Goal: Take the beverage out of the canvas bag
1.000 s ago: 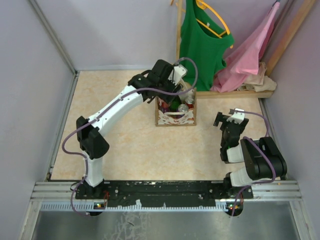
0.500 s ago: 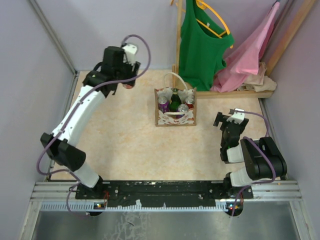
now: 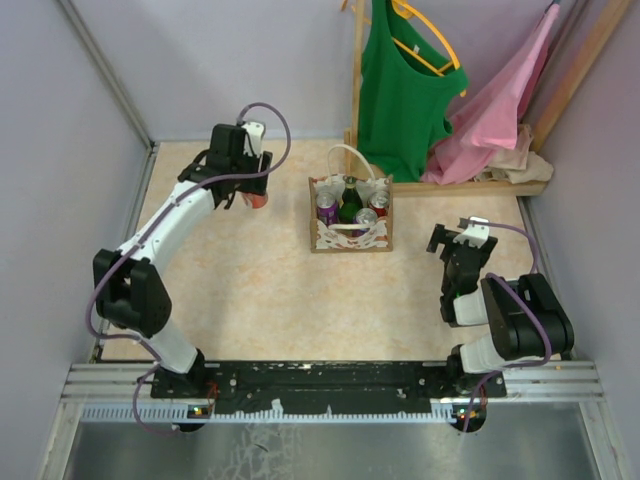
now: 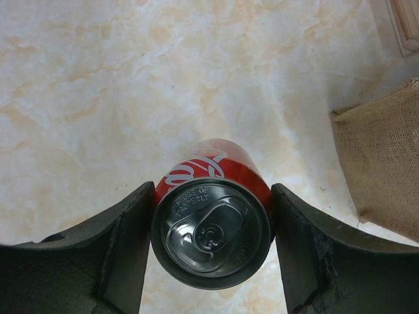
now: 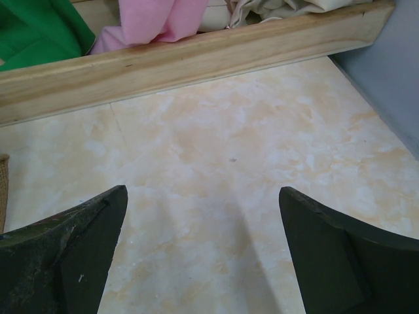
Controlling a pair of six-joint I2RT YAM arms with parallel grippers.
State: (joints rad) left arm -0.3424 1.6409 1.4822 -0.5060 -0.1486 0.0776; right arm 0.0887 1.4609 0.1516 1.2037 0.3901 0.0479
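Red cola can is out of the canvas bag and off to its left, over the marbled desk, pinched by its sides in the left hand, other cans sit in the bag, and the right hand is spread wide near the desk's right edge, holding nothing.

red can, beige lace-patterned canvas bag, green shirt, pink cloth

A green top is hung on a yellow hanger at the far right of the marbled table. A pink cloth is draped beside it (above a crumpled beige cloth), with a wooden rail laid in front.
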